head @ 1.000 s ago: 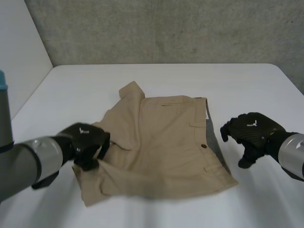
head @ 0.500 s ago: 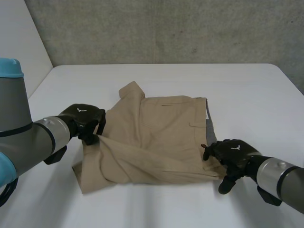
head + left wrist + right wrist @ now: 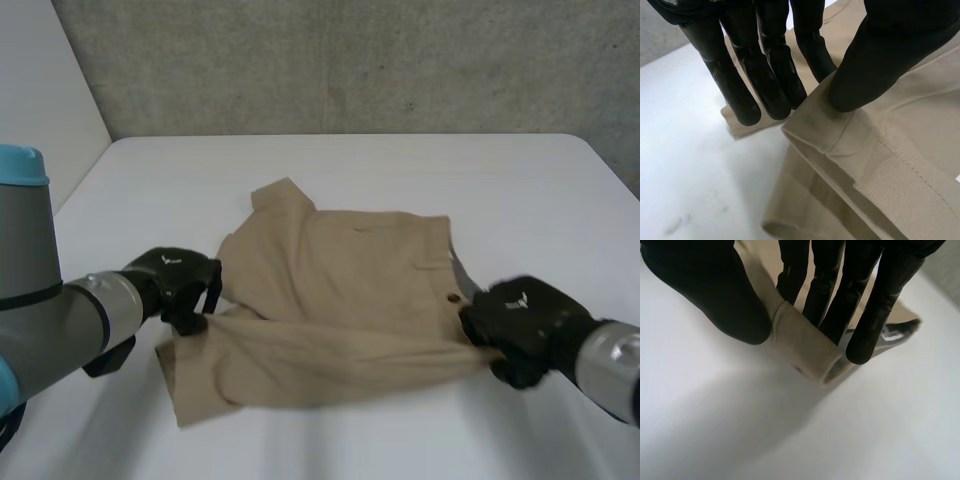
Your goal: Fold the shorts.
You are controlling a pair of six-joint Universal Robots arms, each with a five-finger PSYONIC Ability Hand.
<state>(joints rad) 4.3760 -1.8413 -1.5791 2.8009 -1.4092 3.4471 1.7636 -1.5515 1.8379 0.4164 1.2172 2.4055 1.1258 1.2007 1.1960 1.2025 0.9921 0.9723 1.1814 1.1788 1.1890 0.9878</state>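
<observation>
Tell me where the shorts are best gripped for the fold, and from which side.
Pinch the thick stitched edges at the two ends, each from its own outer side. The shorts are rumpled, with their near edge lifted, so those edges likely give the firmest hold; the left hand and right hand pinch there.
</observation>
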